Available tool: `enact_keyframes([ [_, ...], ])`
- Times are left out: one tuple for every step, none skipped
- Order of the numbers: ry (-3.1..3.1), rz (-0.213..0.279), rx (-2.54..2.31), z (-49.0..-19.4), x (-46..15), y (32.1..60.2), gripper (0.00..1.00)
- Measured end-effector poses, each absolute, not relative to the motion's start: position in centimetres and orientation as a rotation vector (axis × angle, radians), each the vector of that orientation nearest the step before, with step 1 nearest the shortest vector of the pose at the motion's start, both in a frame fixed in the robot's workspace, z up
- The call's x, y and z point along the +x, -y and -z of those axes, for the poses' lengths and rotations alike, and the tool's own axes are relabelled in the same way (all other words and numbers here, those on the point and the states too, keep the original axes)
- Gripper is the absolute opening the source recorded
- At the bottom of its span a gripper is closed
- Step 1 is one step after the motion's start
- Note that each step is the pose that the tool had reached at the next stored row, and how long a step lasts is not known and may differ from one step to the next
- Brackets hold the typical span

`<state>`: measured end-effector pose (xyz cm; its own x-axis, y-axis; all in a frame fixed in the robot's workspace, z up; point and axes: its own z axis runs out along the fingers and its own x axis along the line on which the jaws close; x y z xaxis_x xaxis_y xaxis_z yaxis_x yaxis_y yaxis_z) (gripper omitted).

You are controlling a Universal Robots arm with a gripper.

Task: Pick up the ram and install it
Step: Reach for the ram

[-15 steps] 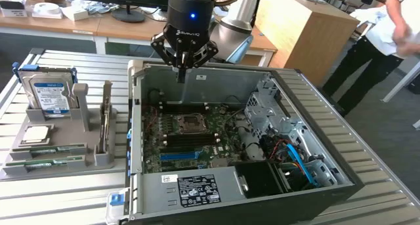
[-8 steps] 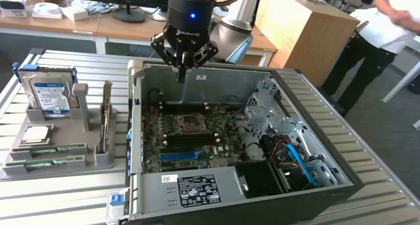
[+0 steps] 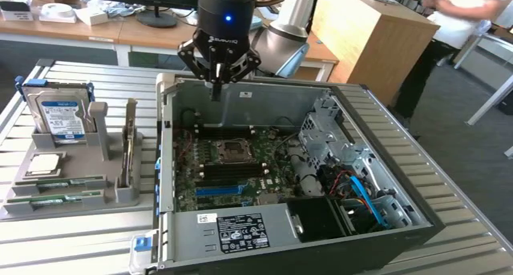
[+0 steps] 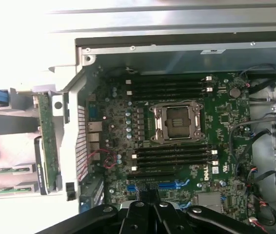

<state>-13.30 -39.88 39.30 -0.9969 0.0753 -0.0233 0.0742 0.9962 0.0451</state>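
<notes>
The tool hangs above the open computer case, near its back wall, with its fingers pressed together and nothing between them. In the wrist view the tool looks straight down onto the motherboard. From this height it can survey the whole board.

Below it, the CPU socket sits open and empty in the middle of the board. On either side of it are 2 banks of black memory slots, all of them bare, so no module is seated yet.

The ram is well apart from the tool, outside the case on the exterior view's left. It stands on edge in a slot of a grey holder, probably so that its top edge is free to be pinched from above. In the wrist view it appears as a thin green strip at the lower left. 2 such green sticks stand on edge in the holder's front trays.

A hard drive stands upright at the back of the holder, with a square processor chip in front of it.

Holder and case both rest on a slatted metal table. The pick-up has not begun.
</notes>
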Motion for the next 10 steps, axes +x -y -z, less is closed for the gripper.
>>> enact_keyframes([
  [-3.114, -0.069, 0.117, -39.3, -13.5, 39.9, 0.10],
  [-3.114, -0.069, 0.116, -39.3, -13.8, 39.9, 0.10],
  [-3.114, -0.069, 0.116, -39.3, -14.0, 39.9, 0.10],
  [-3.114, -0.069, 0.117, -39.3, -14.2, 39.9, 0.10],
  [-3.114, -0.069, 0.117, -39.3, -14.5, 39.9, 0.10],
  [-3.114, -0.069, 0.117, -39.3, -14.7, 39.9, 0.10],
  [-3.114, -0.069, 0.117, -39.3, -14.9, 39.9, 0.10],
  [-3.114, -0.069, 0.117, -39.3, -15.1, 39.9, 0.10],
  [-3.114, -0.069, 0.116, -39.3, -15.4, 39.9, 0.10],
  [-3.114, -0.069, 0.116, -39.2, -15.6, 39.9, 0.10],
])
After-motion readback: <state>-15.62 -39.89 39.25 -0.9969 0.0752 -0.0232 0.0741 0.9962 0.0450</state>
